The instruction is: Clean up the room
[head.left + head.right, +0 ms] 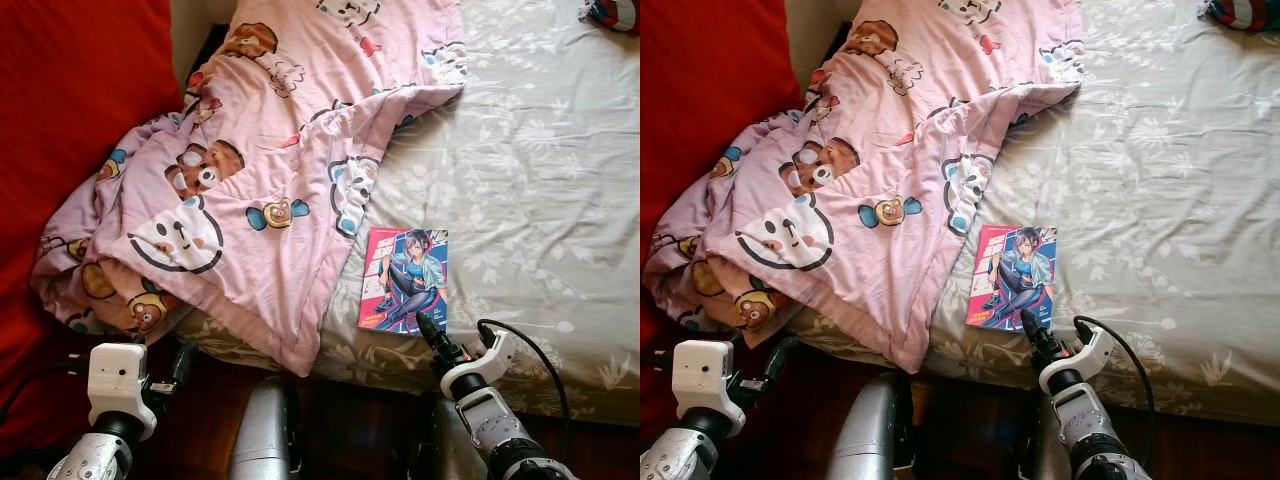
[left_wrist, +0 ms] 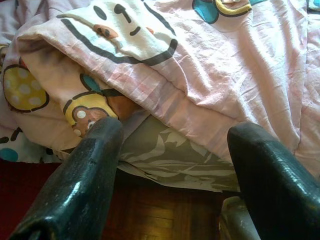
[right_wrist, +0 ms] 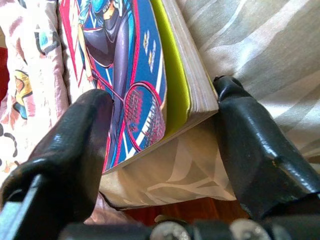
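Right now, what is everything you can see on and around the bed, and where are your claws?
Pink cartoon-bear blanket: one, pink, crumpled over the bed's left side.
Grey floral bedsheet: one, grey-green, covering the mattress.
Comic book with an illustrated cover: one, pink and blue, at the bed's near edge.
Red fabric: one, far left.
Wooden floor: brown, below the bed.
Left claw: open, by the blanket's hanging edge.
Right claw: open, fingers straddling the book's corner.
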